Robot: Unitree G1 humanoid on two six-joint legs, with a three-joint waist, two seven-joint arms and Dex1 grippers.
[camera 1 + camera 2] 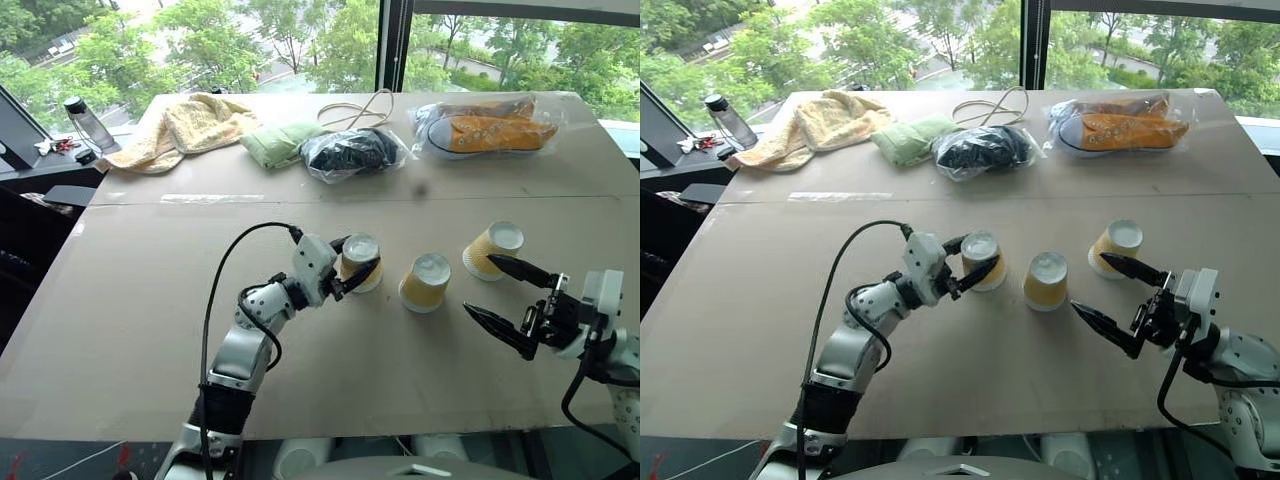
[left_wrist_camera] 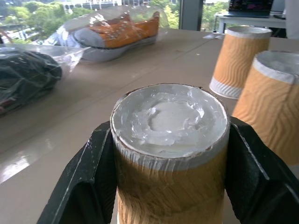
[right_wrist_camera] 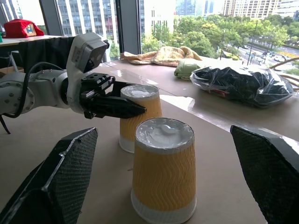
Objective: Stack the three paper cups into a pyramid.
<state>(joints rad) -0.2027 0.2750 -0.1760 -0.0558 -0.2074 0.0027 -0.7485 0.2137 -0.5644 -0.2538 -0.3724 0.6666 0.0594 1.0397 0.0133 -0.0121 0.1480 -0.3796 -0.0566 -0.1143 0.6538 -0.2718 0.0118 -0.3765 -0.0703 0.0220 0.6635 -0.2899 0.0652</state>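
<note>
Cups [image 1: 425, 282] stand apart; bagged shoes [image 1: 487, 128] and towel [image 1: 185, 130] lie behind.

Ribbed paper cups [image 3: 163, 172], matt cardboard tabletop [image 1: 150, 300]

Three paper cups [image 1: 426, 282] stand in a row, apparently apart, on the table [image 1: 150, 300].

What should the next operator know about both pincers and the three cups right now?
Left pincer: shut on the left cup, which stands upside down on the table.
Right pincer: open, holding nothing, near the right cup.
Cups: all three upside down in a row, apart from each other; the middle cup stands free.
Done: first cup gripped, nothing stacked.
Left: bring two cups side by side, then probably set the third on top.
</note>
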